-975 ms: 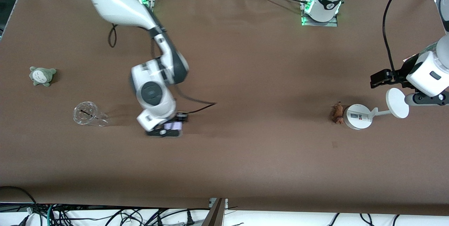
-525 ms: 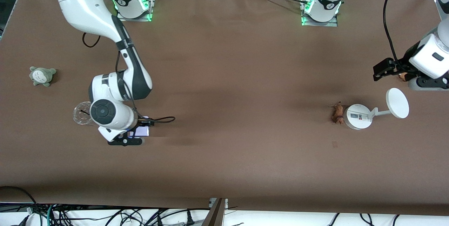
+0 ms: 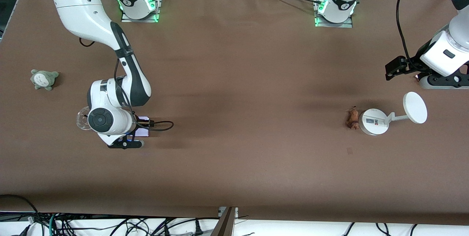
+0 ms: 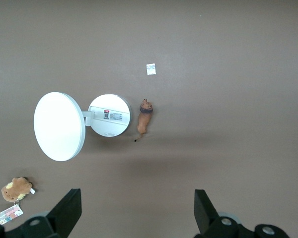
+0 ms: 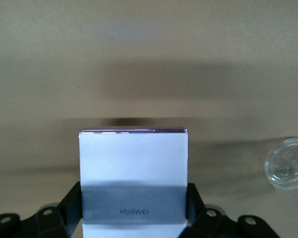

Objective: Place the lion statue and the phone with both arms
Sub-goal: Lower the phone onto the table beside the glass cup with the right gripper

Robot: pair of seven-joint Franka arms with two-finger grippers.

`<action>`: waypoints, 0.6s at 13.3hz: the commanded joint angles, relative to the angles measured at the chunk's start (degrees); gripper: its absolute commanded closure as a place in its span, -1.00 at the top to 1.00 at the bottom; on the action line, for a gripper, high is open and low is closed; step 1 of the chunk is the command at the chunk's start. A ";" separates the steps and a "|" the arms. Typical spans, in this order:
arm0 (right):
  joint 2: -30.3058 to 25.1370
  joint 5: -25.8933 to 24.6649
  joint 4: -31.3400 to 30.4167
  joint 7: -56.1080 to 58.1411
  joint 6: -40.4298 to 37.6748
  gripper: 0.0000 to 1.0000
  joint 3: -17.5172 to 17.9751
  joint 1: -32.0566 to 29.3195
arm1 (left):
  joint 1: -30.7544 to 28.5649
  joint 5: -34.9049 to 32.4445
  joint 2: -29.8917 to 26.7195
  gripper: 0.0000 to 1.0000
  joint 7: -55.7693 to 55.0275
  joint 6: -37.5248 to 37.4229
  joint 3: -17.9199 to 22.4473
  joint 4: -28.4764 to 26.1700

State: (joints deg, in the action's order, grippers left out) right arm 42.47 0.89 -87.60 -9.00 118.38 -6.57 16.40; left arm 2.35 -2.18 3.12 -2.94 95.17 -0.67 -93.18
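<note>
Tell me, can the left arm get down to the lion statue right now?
Probably yes. The left hand is open and empty, up over the table, and the lion statue lies uncovered close beside the white stand; that base crowds one side.

Your right arm reaches from its base down toward the front camera, elbow bent, wrist turned downward at the right arm's end of the table. Your right gripper (image 3: 136, 133) has its fingers clamped on the phone (image 5: 133, 178). Your left arm hangs high at the left arm's end; your left gripper (image 4: 134, 213) has its fingers (image 4: 69, 208) spread wide, holding nothing.
</note>
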 commanded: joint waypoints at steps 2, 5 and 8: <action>-1.43 0.61 -3.63 4.60 1.85 0.01 0.95 -3.30 | 0.55 0.95 -0.84 1.00 0.84 0.37 0.32 -0.69; -1.34 0.61 -4.34 5.49 2.47 0.01 0.95 -3.65 | 0.38 1.04 -0.84 1.00 0.92 0.28 0.15 -0.69; -1.60 0.61 -3.73 5.48 1.77 1.00 1.03 -3.65 | 0.38 1.13 -0.84 1.00 0.84 0.19 0.15 -0.42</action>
State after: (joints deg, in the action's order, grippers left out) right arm 42.45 0.89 -90.43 -4.37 120.07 -6.37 13.29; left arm 2.41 -2.18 3.12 -2.95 95.17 -0.85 -93.18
